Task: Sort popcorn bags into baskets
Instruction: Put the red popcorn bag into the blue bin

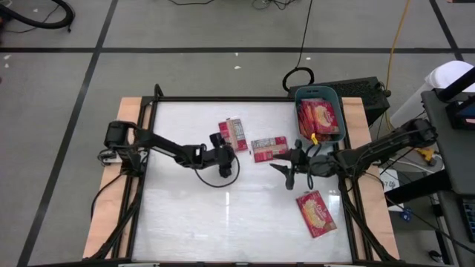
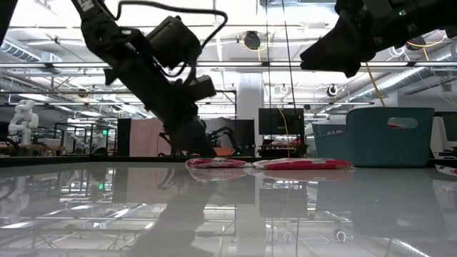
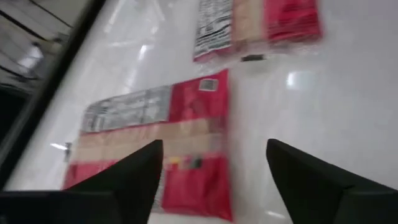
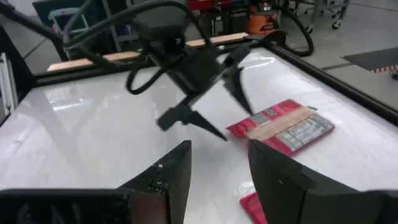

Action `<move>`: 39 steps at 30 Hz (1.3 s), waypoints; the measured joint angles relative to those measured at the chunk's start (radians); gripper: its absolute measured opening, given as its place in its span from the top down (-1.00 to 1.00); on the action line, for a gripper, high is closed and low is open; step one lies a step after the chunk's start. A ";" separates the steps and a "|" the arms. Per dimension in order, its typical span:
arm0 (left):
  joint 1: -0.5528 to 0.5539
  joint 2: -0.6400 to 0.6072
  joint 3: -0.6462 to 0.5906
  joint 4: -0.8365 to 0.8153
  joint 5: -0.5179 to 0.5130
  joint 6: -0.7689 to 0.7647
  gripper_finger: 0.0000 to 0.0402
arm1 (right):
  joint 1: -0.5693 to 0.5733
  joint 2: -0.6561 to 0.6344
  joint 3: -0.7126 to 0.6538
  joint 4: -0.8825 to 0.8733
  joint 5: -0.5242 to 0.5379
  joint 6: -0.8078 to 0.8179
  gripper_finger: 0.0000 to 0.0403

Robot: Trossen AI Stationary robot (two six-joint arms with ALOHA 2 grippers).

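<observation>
Left arm lines up on a packet

Left gripper [image 1: 225,142], jaws spread wide, hovers at the label-up popcorn bag [image 1: 236,134]; next it must descend and close. Right gripper [image 1: 286,169] waits part-open, empty, near the basket [image 1: 335,97], which holds bags

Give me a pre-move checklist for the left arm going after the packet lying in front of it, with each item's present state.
1. Left tool open: ok, its fingers stand spread apart.
2. Target in view: ok, a label-side-up popcorn bag lies flat on the table just ahead of those fingers.
3. Target free of neighbours: ok, the second bag lies apart from it.
4. Left tool empty: ok, nothing shows between its fingers.
5. Right tool out of the way: ok, it is raised off the table with nothing between its fingers, beyond the second bag.
6. Room in the teal basket: cannot tell; packets already lie inside.
</observation>
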 joint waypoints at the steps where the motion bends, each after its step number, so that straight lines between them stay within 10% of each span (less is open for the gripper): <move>1: 0.001 0.015 0.000 0.025 -0.016 0.019 -0.49 | 0.004 0.007 0.000 0.003 0.000 -0.002 0.24; 6: 0.022 0.055 0.000 0.114 -0.049 0.043 -0.61 | 0.010 0.021 0.000 0.018 0.000 -0.015 0.24; 14: 0.110 0.153 0.001 0.261 0.174 0.026 -0.39 | 0.010 0.021 0.000 0.020 -0.004 -0.015 0.24; 20: 0.111 0.177 0.004 0.263 0.194 0.004 0.00 | 0.030 0.021 0.000 0.019 -0.006 0.004 0.24; 27: 0.106 0.175 0.002 0.244 0.173 0.018 0.89 | 0.036 0.034 0.000 0.019 -0.001 0.027 0.24; 39: 0.016 -0.013 -0.003 0.169 0.149 -0.037 0.99 | 0.036 0.196 -0.001 0.089 0.002 0.003 0.24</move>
